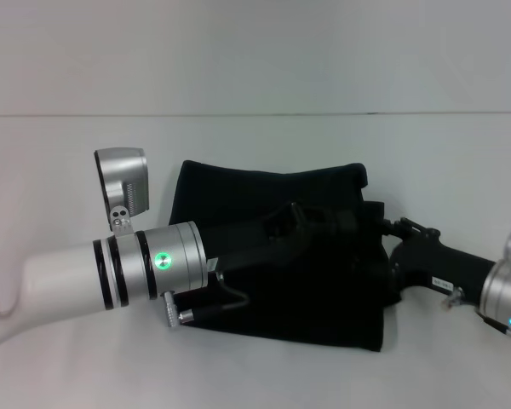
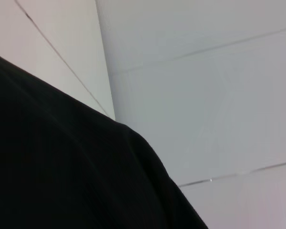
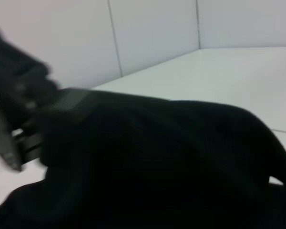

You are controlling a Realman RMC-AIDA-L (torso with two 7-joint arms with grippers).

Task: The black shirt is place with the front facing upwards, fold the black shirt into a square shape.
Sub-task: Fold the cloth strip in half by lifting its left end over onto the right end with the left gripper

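The black shirt (image 1: 264, 192) lies folded into a rough rectangle in the middle of the white table (image 1: 60, 187). Its white lettering and blue neck label are hidden. My left gripper (image 1: 311, 223) reaches in from the left and holds cloth raised over the middle of the shirt, black against black. My right gripper (image 1: 390, 228) comes in from the right and is at the shirt's right edge. In the left wrist view black cloth (image 2: 62, 176) fills the near part. In the right wrist view the cloth (image 3: 171, 162) bulges up close, with a blurred dark gripper body (image 3: 14, 119) beside it.
The left arm's silver forearm (image 1: 145, 264) crosses the front left of the shirt, with a grey camera housing (image 1: 126, 183) above it. The right arm's black wrist (image 1: 447, 268) lies at the right. A white wall (image 1: 255, 51) backs the table.
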